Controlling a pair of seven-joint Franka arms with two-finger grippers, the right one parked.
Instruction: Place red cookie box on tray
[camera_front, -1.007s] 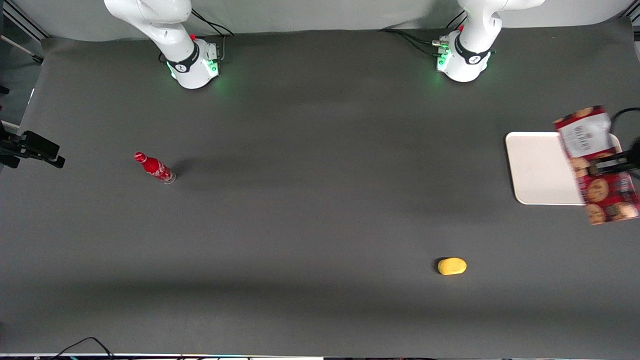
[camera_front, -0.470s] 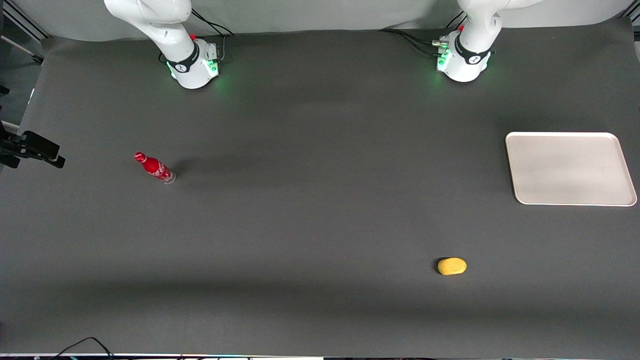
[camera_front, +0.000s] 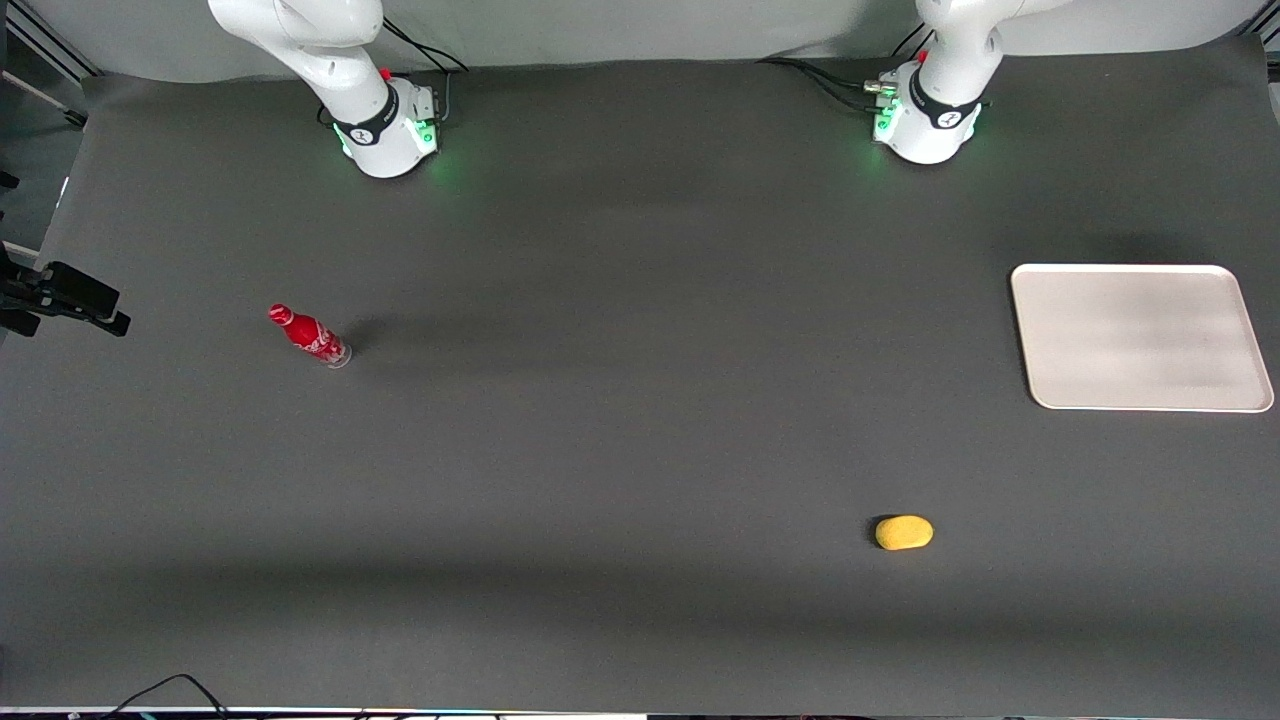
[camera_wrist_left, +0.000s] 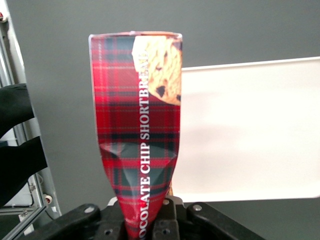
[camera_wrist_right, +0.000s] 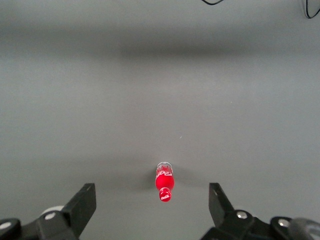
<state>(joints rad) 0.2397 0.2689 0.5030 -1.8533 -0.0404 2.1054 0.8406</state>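
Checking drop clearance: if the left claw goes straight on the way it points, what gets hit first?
Left claw, shut on the red cookie box, points down; box likely meets dark table beside the tray. Depth unclear.

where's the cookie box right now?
Out of the front view; the left wrist view shows the red cookie box clamped in the pincer, held above the table with the tray beside and below it, toward the working arm's end.

You see gripper (camera_wrist_left: 150, 227), matt black plastic, clamped on red cookie box (camera_wrist_left: 137, 135): glossy creased cardboard. Tray (camera_front: 1140, 337): smooth cream plastic. Table (camera_front: 620, 450): matt dark cloth. Bottle (camera_front: 309, 335): shiny red.
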